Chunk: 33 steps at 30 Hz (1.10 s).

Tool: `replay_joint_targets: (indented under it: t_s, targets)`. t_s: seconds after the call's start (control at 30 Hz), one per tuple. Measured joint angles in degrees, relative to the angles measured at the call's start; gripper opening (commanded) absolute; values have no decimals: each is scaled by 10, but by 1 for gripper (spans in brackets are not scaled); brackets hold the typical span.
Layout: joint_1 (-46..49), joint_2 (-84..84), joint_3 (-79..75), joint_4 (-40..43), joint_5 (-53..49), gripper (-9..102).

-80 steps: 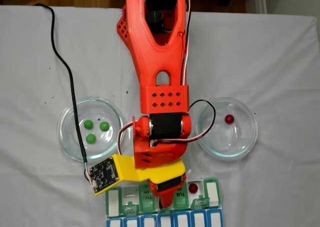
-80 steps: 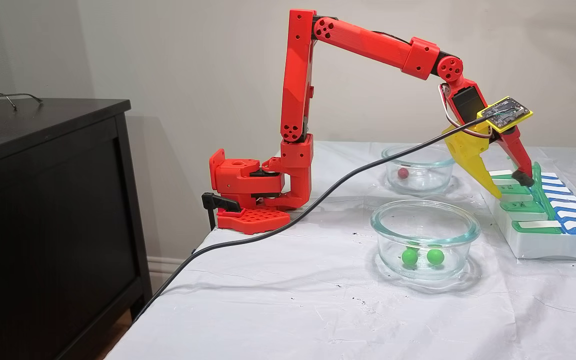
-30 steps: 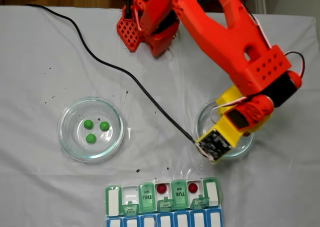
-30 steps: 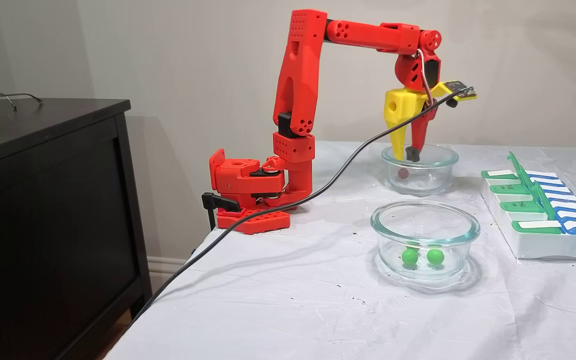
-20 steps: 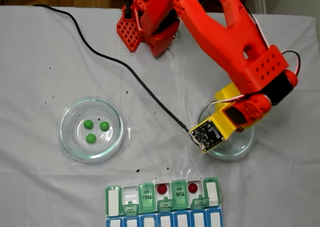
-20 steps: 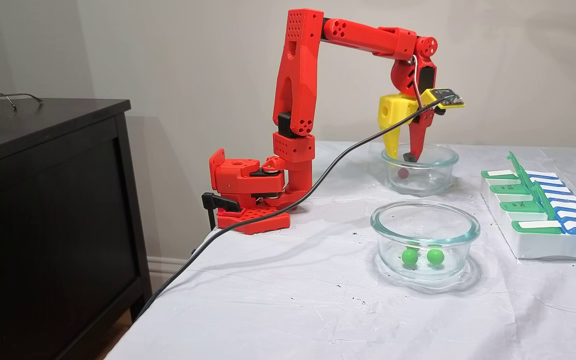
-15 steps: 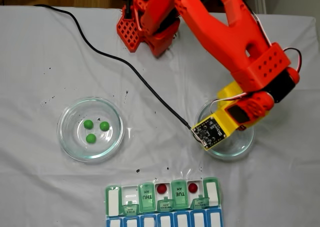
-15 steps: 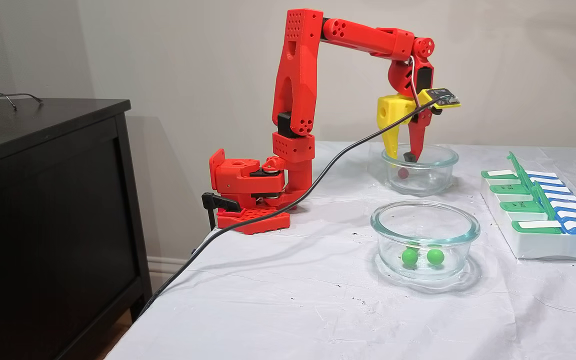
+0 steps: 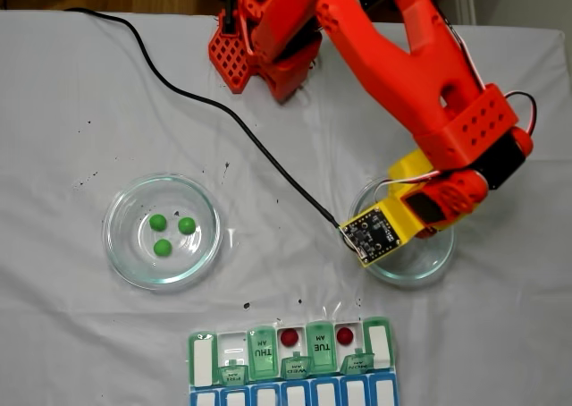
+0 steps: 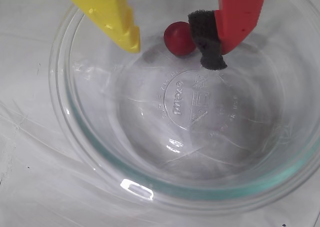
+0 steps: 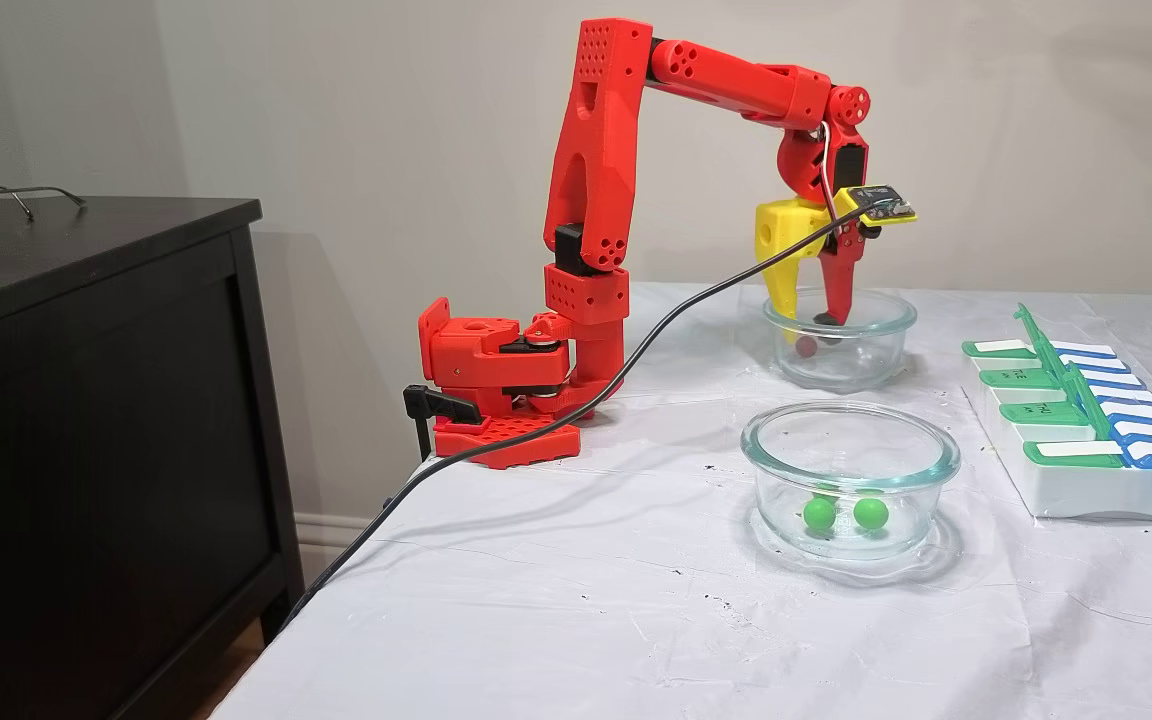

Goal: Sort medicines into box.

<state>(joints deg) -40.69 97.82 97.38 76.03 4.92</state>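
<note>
Lowered further into the glass dish (image 10: 65, 112), the gripper (image 10: 172, 49) is held open and empty; the red pill (image 10: 179, 37), at twelve o'clock, is bracketed for pickup toward the box (image 9: 290, 361).

A table covered in a wrinkled white cloth (image 9: 63, 102), red robot arm base (image 11: 496, 385) clamped at its far edge, two round glass dishes (image 9: 162, 231) (image 11: 841, 340) well apart, a pill box (image 9: 290, 366) near the front edge, a black cable (image 9: 223, 124) trailing across.
</note>
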Motion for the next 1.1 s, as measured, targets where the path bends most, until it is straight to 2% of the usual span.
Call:
replay_joint_targets:
  t_s: [0.57, 0.8, 1.1]
  targets:
    - [-11, 0, 0, 0, 35, 26]
    - [10, 7, 26, 5, 37, 21]
    - [35, 24, 35, 26, 37, 23]
